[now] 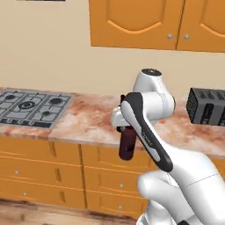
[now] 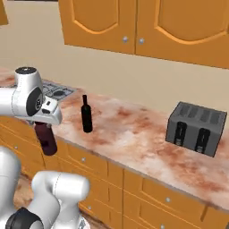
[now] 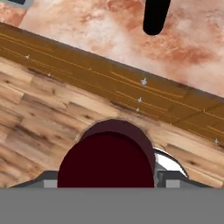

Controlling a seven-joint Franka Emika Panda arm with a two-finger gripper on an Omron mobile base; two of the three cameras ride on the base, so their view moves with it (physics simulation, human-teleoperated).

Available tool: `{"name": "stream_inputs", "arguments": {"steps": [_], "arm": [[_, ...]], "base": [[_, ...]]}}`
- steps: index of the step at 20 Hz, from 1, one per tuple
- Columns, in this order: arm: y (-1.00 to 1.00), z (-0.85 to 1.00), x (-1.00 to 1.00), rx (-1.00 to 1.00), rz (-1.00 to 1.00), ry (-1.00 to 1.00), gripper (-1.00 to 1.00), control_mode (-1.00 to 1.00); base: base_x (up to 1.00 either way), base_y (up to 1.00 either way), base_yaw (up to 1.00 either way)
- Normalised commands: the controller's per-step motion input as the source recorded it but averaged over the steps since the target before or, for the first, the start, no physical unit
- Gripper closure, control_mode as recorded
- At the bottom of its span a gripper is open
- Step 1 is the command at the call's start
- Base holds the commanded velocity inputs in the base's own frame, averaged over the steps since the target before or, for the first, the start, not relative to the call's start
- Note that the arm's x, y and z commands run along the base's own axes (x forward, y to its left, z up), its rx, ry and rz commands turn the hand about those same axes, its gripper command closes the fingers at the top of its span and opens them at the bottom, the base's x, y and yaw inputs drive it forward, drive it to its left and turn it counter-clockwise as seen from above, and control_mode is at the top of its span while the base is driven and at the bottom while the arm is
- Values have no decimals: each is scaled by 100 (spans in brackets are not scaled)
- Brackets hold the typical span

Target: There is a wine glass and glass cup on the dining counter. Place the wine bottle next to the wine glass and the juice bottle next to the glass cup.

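The dark maroon juice bottle (image 1: 128, 143) (image 2: 46, 139) hangs upright in front of the drawer fronts, off the counter, with my gripper (image 1: 125, 128) (image 2: 42, 121) shut on its neck. In the hand view its broad cap (image 3: 107, 160) sits between my fingertips, above the wooden floor. The slim black wine bottle (image 2: 86, 115) (image 3: 156, 15) stands upright on the marbled cabinet counter (image 2: 134, 134), to the right of my hand and apart from it. The wine glass, the glass cup and the dining counter are out of view.
A dark grey toaster (image 1: 206, 107) (image 2: 196, 128) stands on the counter at the right. A gas hob (image 1: 30, 105) (image 2: 57, 91) is set into it at the left. Orange wall cabinets (image 2: 147, 22) hang above, and drawers (image 1: 44, 169) front the counter.
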Motion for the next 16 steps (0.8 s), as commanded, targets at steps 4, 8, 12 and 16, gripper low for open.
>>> {"name": "stream_inputs", "arguments": {"steps": [4, 8, 12, 16], "arm": [[0, 0, 0, 0, 0, 0, 100, 100], [0, 0, 0, 0, 0, 0, 100, 100], [0, 0, 0, 0, 0, 0, 100, 100], [0, 0, 0, 0, 0, 0, 100, 100]], "base": [[-8, 0, 100], [-9, 0, 100], [-10, 0, 100], [-11, 0, 100]]}}
